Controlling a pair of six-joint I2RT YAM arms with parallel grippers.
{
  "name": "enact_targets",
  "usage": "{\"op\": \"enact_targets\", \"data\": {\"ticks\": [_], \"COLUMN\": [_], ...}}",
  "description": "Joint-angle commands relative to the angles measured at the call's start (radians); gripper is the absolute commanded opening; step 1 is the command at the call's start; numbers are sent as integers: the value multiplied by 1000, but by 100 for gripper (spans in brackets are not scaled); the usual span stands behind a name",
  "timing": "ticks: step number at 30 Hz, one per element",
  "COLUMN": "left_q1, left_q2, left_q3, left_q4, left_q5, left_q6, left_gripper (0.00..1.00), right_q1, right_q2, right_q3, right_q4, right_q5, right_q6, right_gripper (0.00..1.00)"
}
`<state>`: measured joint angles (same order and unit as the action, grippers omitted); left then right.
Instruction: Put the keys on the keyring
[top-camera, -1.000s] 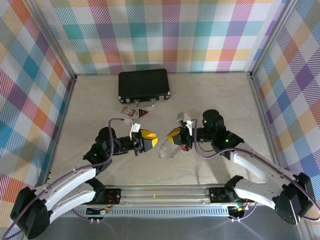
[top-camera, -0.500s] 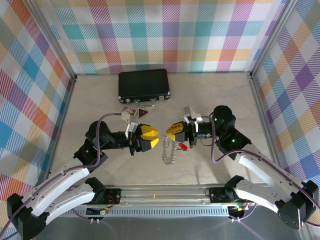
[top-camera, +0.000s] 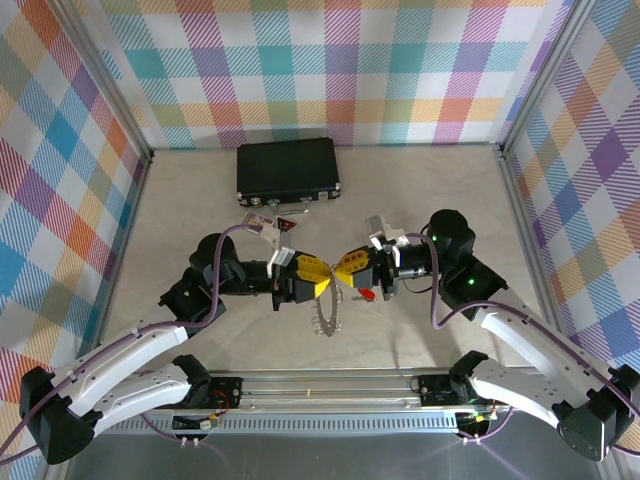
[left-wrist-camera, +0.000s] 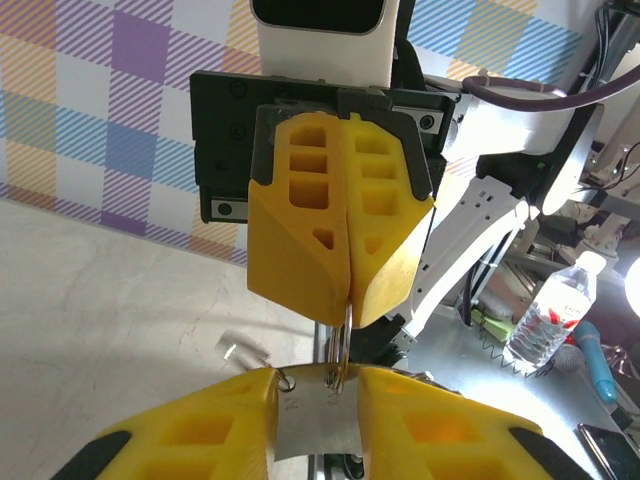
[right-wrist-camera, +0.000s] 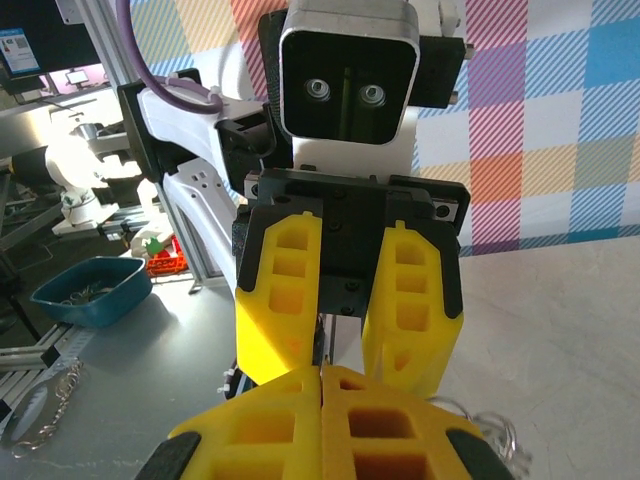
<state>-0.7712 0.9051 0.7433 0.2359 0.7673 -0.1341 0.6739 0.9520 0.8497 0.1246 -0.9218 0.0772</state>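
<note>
Over the middle of the table my two grippers meet tip to tip. My right gripper (top-camera: 342, 272) is shut on the thin ring (left-wrist-camera: 343, 345) of the keyring (top-camera: 328, 318), whose grey toothed cluster hangs down beneath both tips. My left gripper (left-wrist-camera: 315, 385) has its yellow fingers (left-wrist-camera: 215, 420) pressed against both edges of a flat silver piece (left-wrist-camera: 312, 420) with two holes; the ring passes through one hole. The red tag of the keys (top-camera: 366, 294) sits just below my right gripper; its key is too small to make out.
A black case (top-camera: 288, 170) lies at the back of the table. A red triangular card (top-camera: 287, 228) and a small picture card (top-camera: 258, 222) lie in front of it, behind my left arm. Plaid walls stand on three sides.
My left gripper has moved right up to the right gripper and narrowed its jaws onto the flat silver piece. The hanging keyring has shifted slightly left.
</note>
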Motion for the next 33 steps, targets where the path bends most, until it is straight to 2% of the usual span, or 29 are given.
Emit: {"op": "enact_targets", "data": {"ticks": [1, 8, 18, 33], "left_q1": [-15, -25, -34, -37], "left_q2": [1, 15, 18, 0], "left_q3": [38, 44, 23, 1], "left_q4": [17, 27, 65, 69], "left_q5": [6, 1, 3, -30], "left_q6": [29, 30, 15, 31], "left_gripper": [24, 12, 0, 0], "right_q1": [6, 8, 10, 16], "right_q2": [-20, -26, -26, -25], "right_q3": [32, 29, 19, 6], "right_q4": [0, -14, -9, -13], "right_q5": [-35, -35, -33, -30], "right_q6": [-31, -37, -24, -24], "right_gripper": [0, 0, 0, 0]}}
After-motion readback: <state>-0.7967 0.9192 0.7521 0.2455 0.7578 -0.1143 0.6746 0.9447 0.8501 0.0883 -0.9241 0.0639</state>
